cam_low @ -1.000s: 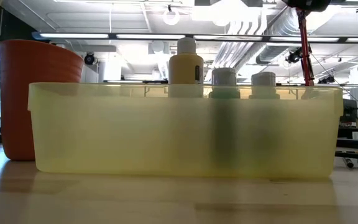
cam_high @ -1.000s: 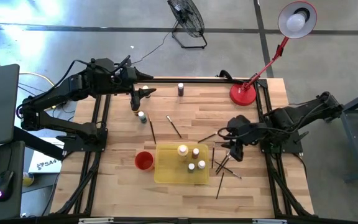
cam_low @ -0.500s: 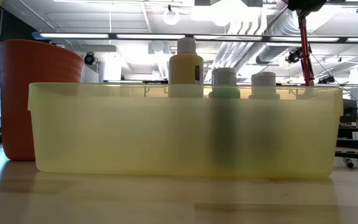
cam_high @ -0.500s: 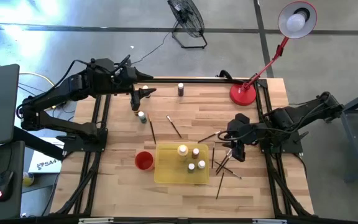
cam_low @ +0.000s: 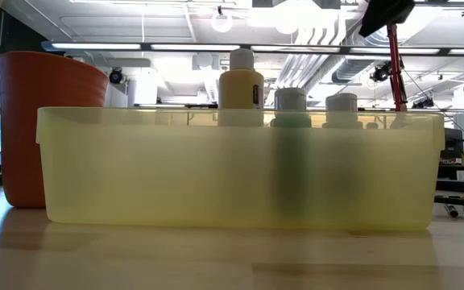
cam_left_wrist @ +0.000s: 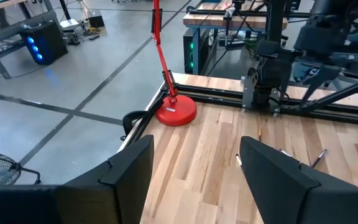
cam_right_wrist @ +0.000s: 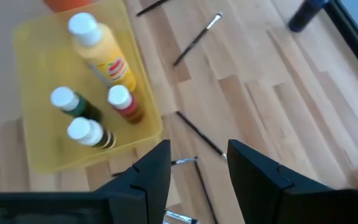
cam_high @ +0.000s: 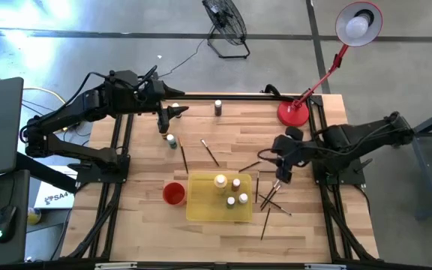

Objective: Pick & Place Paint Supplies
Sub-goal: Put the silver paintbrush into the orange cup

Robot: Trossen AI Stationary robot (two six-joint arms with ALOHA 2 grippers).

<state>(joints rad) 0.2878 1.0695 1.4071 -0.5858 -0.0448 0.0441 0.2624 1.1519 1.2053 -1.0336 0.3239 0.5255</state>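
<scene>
The paint supplies are spread over the wooden table. A yellow bottle, a green one, a red one and a dark one stand upright in the yellow tray. A further bottle stands near the left arm and another at the far edge. Thin dark brushes lie flat on the wood. My right gripper hangs open above the brushes right of the tray, tilted downward. My left gripper is open, raised at the far left, nearly level.
A red cup stands at the tray's left side. A red desk lamp's base sits at the far right corner. More brushes lie far-left and near-right of the tray. Black frame rails run along both table sides.
My right gripper has shifted a little toward the table's far-left and rolled about its wrist, staying above the brushes with its fingers just as far apart. The bottles, brushes and tray lie as before.
</scene>
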